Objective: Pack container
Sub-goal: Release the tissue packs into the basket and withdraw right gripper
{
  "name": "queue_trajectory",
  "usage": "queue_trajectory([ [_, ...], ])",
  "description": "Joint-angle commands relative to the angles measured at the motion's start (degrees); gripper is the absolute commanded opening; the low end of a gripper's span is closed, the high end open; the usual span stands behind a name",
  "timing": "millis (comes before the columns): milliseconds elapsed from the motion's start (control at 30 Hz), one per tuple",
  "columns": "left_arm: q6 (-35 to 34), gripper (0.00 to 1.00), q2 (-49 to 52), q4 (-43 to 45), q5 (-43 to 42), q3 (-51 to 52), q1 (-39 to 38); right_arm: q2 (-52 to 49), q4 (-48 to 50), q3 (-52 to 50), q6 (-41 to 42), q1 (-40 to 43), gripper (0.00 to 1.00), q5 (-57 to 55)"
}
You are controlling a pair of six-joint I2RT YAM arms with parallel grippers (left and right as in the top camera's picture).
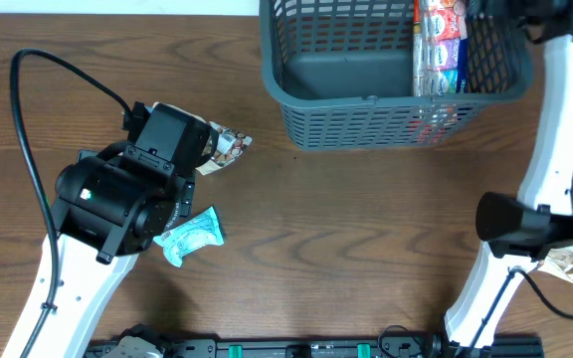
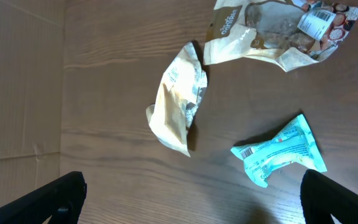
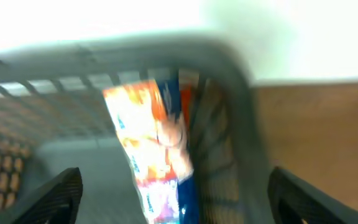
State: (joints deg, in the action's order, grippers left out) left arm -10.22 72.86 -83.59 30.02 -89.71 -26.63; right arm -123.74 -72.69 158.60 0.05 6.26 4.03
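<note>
Spread wide at the bottom corners of my right wrist view, the right gripper (image 3: 176, 190) has its jaws apart with nothing pinched between them. It hangs just above the right end of the container (image 1: 366, 124), which stands upright on the wooden table (image 1: 366, 229) at the far side, right of centre, its far rim cut off in the overhead view. That wrist picture is blurred, so I can make out little beyond the mesh wall and thick rim.

Inside the container, colourful packets (image 1: 438, 50) stand on edge against its right wall; the rest of its floor shows bare grey.

Well apart from the container, off its near-left corner, lies a brown and white packet (image 1: 229, 147), and beyond that, further from the container, a teal packet (image 1: 192, 237). My left wrist view adds a crumpled cream packet (image 2: 179, 102) to the left of those two, touching neither the teal one nor the container. The left gripper (image 2: 194, 196) hovers over this group with its jaws fully parted and nothing in them.

Near the container's right side but much closer to me, a beige packet (image 1: 570, 264) lies partly under the right arm.
</note>
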Motion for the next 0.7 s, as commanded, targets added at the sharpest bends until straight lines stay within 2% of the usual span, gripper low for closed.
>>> queue_trajectory([
  [0,0.76,0.99,-0.42,-0.15,0.63,-0.42,0.37,1.27,-1.49,8.63,-0.57,0.79,0.91,-5.14],
  [100,0.76,0.98,-0.42,-0.15,0.66,-0.42,0.37,2.8,-4.52,13.55,0.04,1.7,0.99,-14.16],
  [267,0.76,0.99,-0.42,-0.15,0.63,-0.42,0.37,6.51,-11.37,14.6,5.35,4.22,0.99,-22.32],
  [500,0.76,0.99,-0.42,-0.13,0.63,-0.42,0.37,8.26,-24.65,14.51,7.69,7.3,0.99,-20.7],
  [667,0.76,0.99,-0.42,-0.13,0.63,-0.42,0.37,8.39,-24.61,13.73,0.37,7.26,0.99,-12.41],
])
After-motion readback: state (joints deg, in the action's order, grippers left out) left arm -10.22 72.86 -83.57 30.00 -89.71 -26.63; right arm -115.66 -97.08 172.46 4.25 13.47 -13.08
